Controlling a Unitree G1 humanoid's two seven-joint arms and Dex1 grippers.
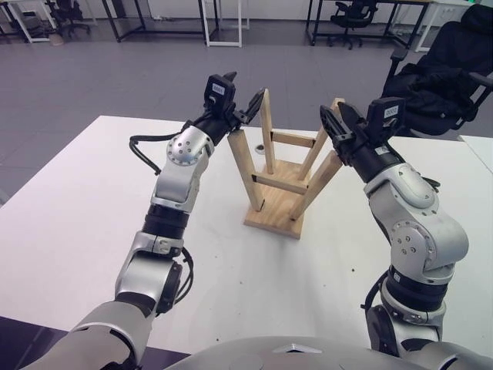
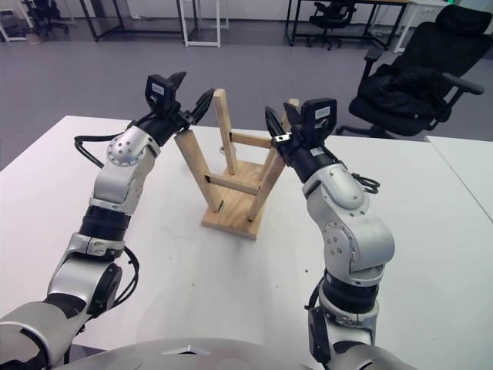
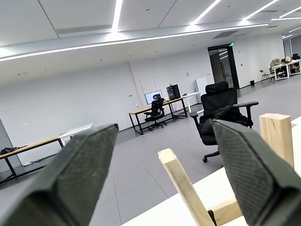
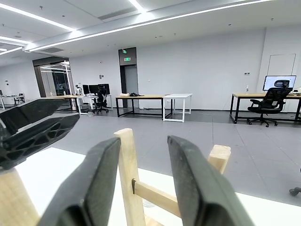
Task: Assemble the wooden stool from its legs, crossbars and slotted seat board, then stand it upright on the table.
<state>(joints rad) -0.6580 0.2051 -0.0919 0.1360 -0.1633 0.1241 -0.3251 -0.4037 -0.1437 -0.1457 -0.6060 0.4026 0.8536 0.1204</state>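
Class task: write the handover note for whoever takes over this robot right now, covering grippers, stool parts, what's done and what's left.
Grippers: left gripper open by the top of the near left leg; right gripper partly closed by the right-hand legs. Neither holds anything.
Things: stool upside down, seat board flat on the table, crossbars in place.
Done: assembly, as far as visible.
Left: turn it over onto its legs.

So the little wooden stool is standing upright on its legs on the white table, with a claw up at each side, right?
Not quite: the stool is upside down, seat board on the white table and legs pointing up, as the left eye view shows. The left claw and right claw are indeed up at each side.
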